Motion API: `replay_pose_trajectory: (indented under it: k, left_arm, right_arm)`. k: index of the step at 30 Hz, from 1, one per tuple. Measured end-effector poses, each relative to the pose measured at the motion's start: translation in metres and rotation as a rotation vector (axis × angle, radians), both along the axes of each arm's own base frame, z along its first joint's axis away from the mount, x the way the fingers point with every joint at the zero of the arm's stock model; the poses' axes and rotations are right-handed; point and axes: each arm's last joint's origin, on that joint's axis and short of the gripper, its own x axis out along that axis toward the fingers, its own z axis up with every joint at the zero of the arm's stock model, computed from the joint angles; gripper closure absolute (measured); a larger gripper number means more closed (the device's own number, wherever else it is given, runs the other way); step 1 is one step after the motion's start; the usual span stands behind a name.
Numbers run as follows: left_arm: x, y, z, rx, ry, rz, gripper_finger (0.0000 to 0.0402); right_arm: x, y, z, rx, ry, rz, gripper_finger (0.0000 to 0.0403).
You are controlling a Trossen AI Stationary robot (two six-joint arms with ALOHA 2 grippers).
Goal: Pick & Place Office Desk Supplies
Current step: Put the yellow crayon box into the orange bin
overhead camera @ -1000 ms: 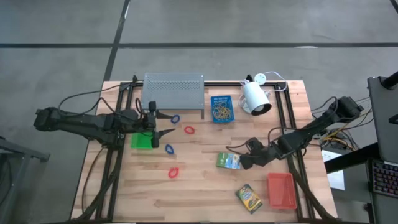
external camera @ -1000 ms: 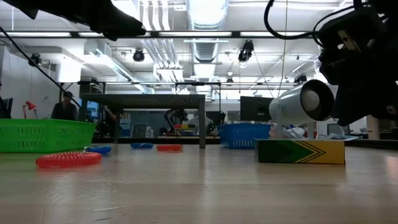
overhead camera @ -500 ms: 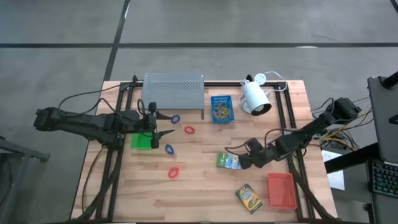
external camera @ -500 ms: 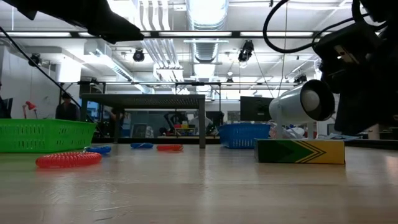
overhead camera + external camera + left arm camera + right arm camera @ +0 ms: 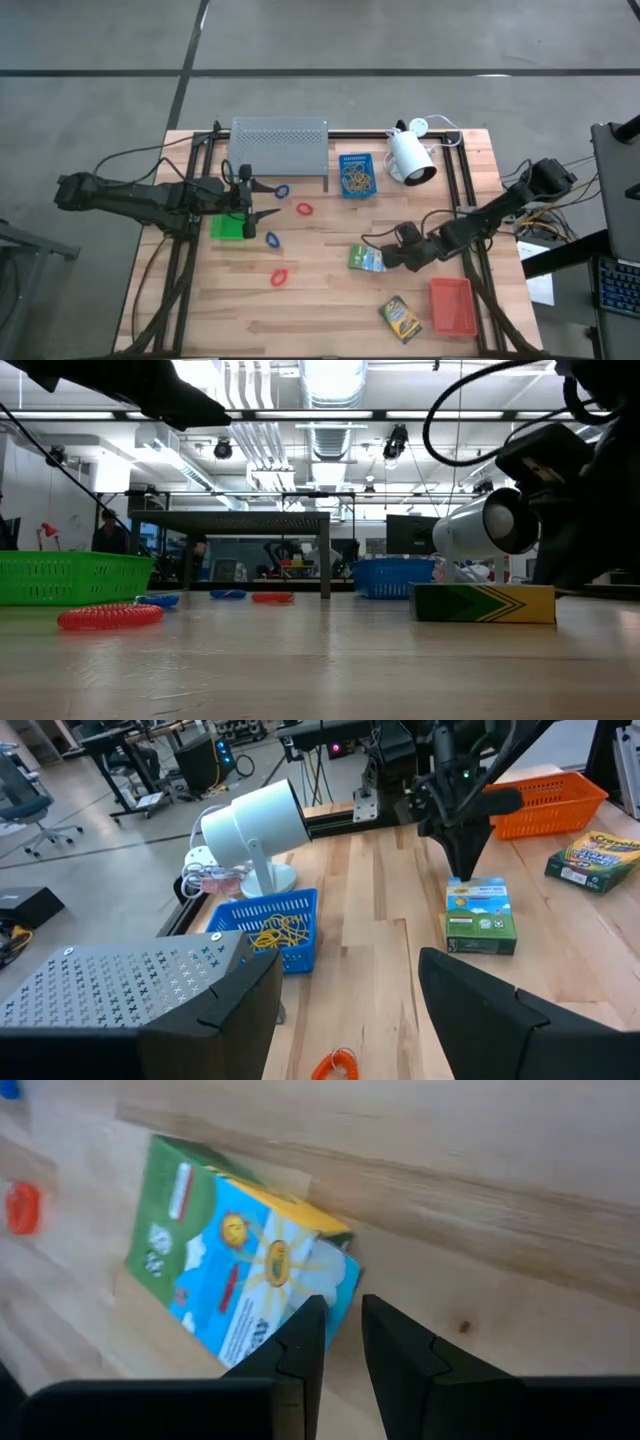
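- The left hand (image 5: 345,1010) is hanging over the wooden surface (image 5: 390,990), its two dark fingers (image 5: 225,1010) standing wide apart.
- A white lamp (image 5: 250,825) is sitting behind a blue tray (image 5: 265,925) that is holding tan rubber bands (image 5: 282,930).
- A grey perforated shelf (image 5: 100,980) is standing beside the tray.
- The right hand (image 5: 465,860) is pointing down, just over a green printed box (image 5: 480,915).
- A second printed box (image 5: 590,855) is lying near an orange tray (image 5: 545,795).
- A red-orange loop (image 5: 335,1065) is lying on the table.

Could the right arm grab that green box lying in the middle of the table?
Probably yes. The right gripper is right at the green box, nothing lies between them, but its fingers look too narrow and would need to open.
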Motion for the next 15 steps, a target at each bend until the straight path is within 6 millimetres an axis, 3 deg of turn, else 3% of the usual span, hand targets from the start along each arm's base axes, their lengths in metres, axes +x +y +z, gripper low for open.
replay_pose_trajectory:
  k: [15]
  left_arm:
    - [0.000, 0.000, 0.000, 0.000, 0.000, 0.000, 0.0161]
  right_arm:
    - [0.013, 0.004, 0.000, -0.036, -0.119, 0.035, 0.0335]
